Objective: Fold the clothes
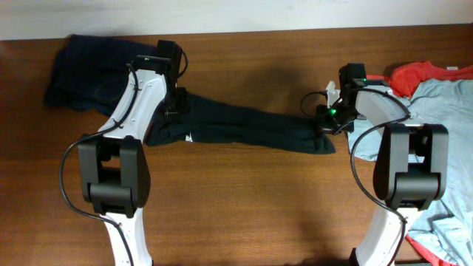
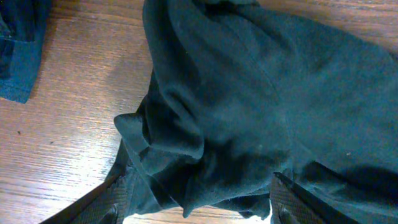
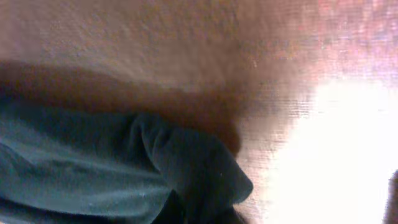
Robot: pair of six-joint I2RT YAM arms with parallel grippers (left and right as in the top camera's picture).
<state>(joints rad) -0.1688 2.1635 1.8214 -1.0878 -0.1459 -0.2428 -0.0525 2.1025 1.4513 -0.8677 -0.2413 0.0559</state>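
The black T-shirt (image 1: 244, 125) lies pulled into a long, bunched strip across the middle of the table, its small white label (image 1: 190, 137) near the left end. My left gripper (image 1: 176, 100) is over that left end. In the left wrist view its fingers (image 2: 196, 205) are wide apart, with folds of the black cloth (image 2: 249, 93) between them. My right gripper (image 1: 327, 118) is at the shirt's right end. In the right wrist view the cloth (image 3: 93, 168) runs into the jaws (image 3: 205, 214), which look closed on it.
A dark navy garment (image 1: 89, 74) lies folded at the back left, and its edge shows in the left wrist view (image 2: 18, 50). A red-orange shirt (image 1: 417, 74) and a light blue-grey shirt (image 1: 447, 111) are heaped at the right edge. The table (image 1: 244, 207) is brown wood.
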